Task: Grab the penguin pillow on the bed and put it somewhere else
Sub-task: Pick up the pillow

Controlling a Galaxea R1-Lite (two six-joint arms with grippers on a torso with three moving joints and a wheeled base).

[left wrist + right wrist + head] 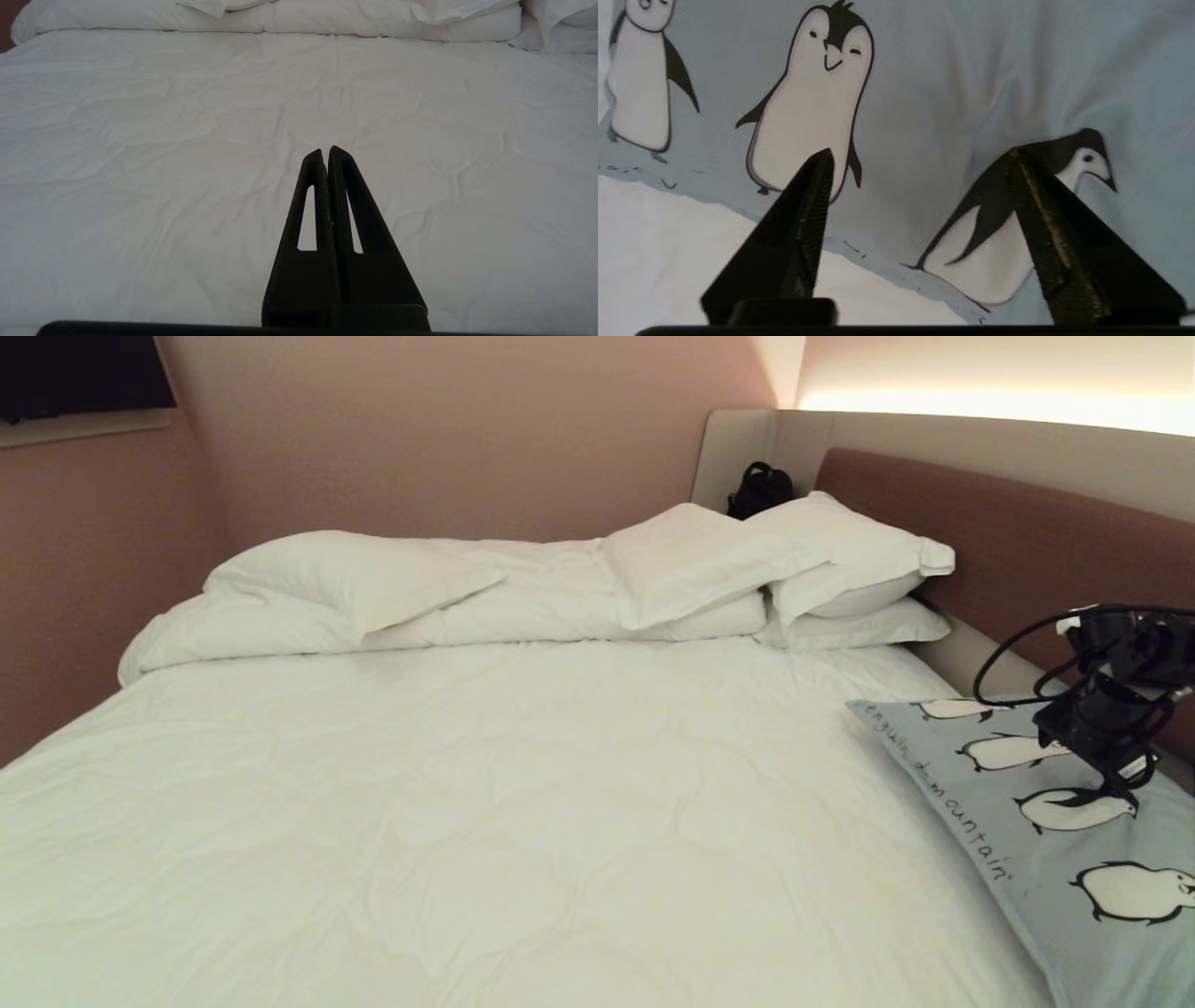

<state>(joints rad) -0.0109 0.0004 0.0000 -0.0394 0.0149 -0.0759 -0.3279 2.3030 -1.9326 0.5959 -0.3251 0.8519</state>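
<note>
A pink-walled room is holding the bed, its white duvet running up to stacked white pillows by the brown headboard. The penguin pillow is lying at the bed's right edge near the headboard, and the right gripper is hanging just above it, jaws spread wide and gripping nothing. The left gripper is idling over bare duvet with its fingers pressed together. The risk is that a fingertip is snagging loose fabric and dragging the soft pillow off the edge.

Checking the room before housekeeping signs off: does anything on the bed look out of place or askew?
The penguin pillow lies askew at the right edge of the bed, away from the white pillows by the headboard. A black bag sits behind them.
</note>
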